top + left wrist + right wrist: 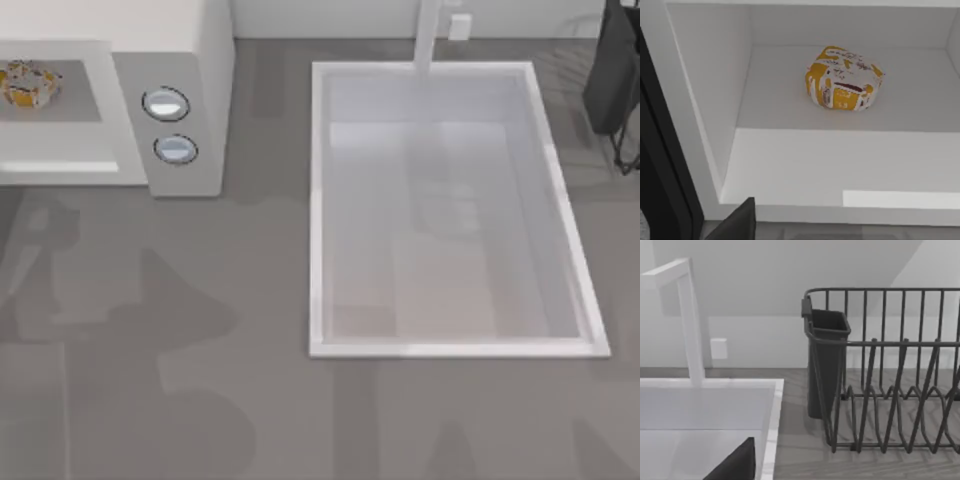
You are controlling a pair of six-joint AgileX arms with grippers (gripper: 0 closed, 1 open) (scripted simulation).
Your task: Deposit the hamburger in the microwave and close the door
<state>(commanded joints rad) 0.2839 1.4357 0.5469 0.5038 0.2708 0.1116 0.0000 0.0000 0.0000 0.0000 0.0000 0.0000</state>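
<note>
Grippers first: a dark finger tip (pixel 735 222) of the left gripper pokes into the left wrist view, close before the mouth of the microwave (pixel 190 60), and I cannot tell how far the fingers are spread or whether they grasp anything. A matching dark finger tip (pixel 735 462) of the right gripper edges into the right wrist view, over the sink basin (pixel 771 430), and its spread cannot be told either.

Beyond the left finger the white cavity stands open, and the hamburger (pixel 842 78) lies on the cavity floor, toward the far wall, touching neither side wall. From above, the hamburger (pixel 27 83) sits inside the microwave at the far left of the table, left of the two round knobs (pixel 166 104) on the front panel. A dark edge, perhaps the door (pixel 662 190), runs along one side of the opening in the left wrist view.

Right of the microwave lies the white sink basin (pixel 318 200), with a white faucet (pixel 428 35) at its far rim. A dark wire dish rack (pixel 890 375) with a cutlery cup (pixel 826 360) stands just beside the basin, at the table's far right.
</note>
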